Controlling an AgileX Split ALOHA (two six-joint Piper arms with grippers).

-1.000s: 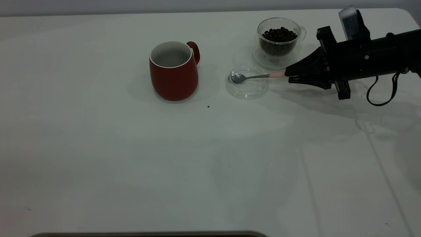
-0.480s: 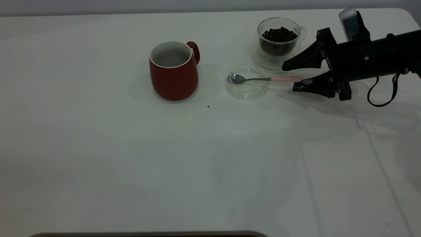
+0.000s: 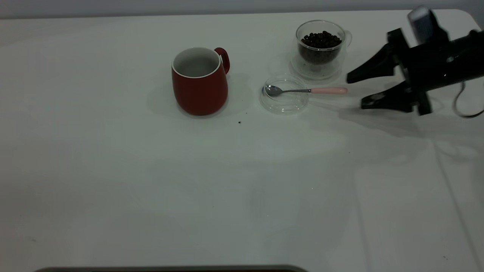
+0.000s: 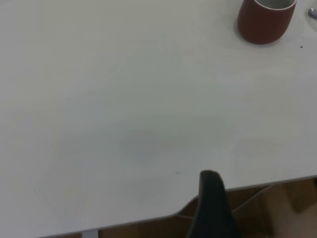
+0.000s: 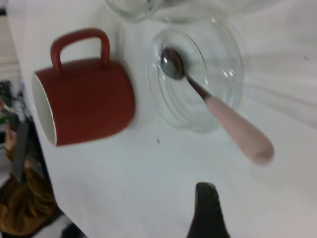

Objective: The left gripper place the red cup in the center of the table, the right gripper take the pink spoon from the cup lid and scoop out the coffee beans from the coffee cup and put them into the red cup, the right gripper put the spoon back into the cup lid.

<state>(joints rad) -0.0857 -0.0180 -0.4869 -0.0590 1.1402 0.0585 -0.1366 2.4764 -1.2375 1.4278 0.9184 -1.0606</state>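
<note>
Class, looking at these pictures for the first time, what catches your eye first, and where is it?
The red cup stands out mid-table. Right of it the pink spoon lies with its bowl in the cup lid, before the coffee cup of coffee beans. The right gripper hangs open further right.

My right gripper (image 3: 357, 90) hangs low with its pointed jaws spread wide and empty, my black forearm stretching out behind it.
</note>
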